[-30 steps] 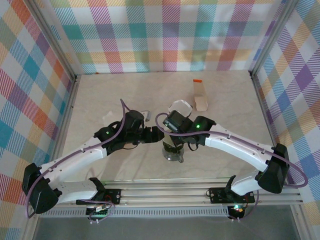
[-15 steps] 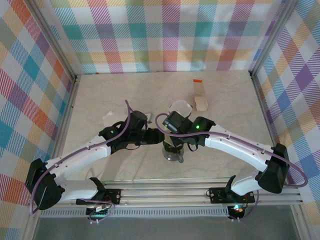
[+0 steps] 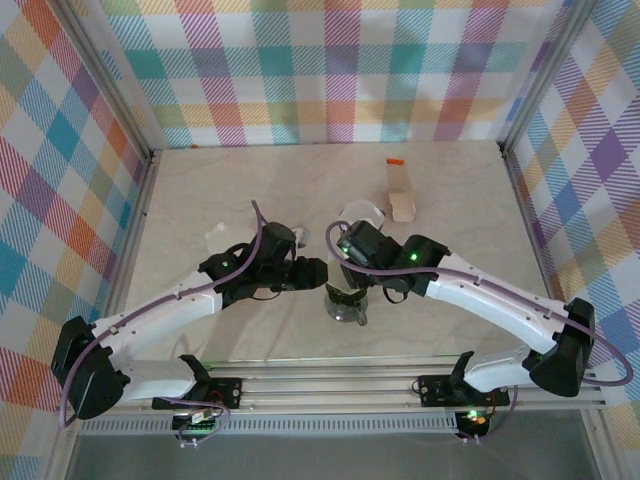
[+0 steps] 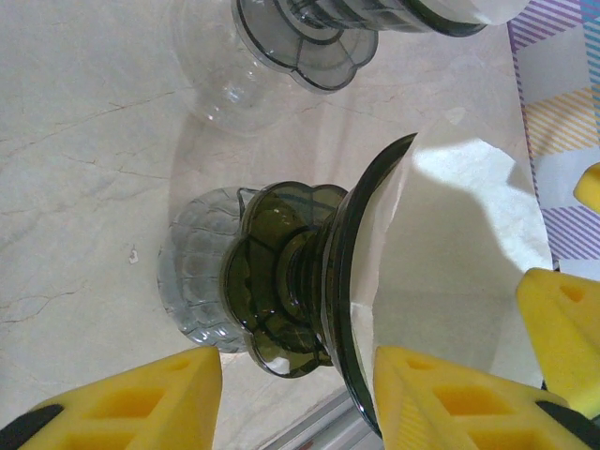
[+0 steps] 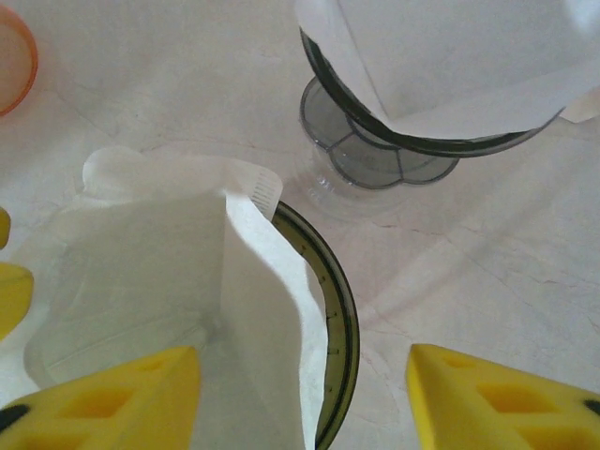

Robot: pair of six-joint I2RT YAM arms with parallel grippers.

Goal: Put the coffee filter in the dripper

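Note:
The dark green dripper point(image 4: 291, 272) stands on a ribbed glass server point(image 4: 192, 281) in the middle of the table, also seen from above as the dripper point(image 3: 346, 299). A white coffee filter point(image 5: 150, 281) sits opened inside it, one edge rising above the dripper's rim point(image 5: 339, 323). My left gripper point(image 4: 292, 405) is part shut, its yellow fingers at the dripper. My right gripper point(image 5: 305, 403) hangs open just above the filter, holding nothing. From above, the left gripper point(image 3: 318, 272) and the right gripper point(image 3: 351, 270) meet over the dripper.
A second dripper point(image 5: 412, 141) holding its own filter point(image 3: 362, 213) stands just behind. A tan filter box point(image 3: 402, 192) stands at the back right. An orange rim point(image 5: 11, 56) shows at the far left of the right wrist view. White paper point(image 3: 214, 240) lies behind the left arm.
The left gripper has closed partway. The right arm has shifted right and its wrist has drawn back a little from the dripper.

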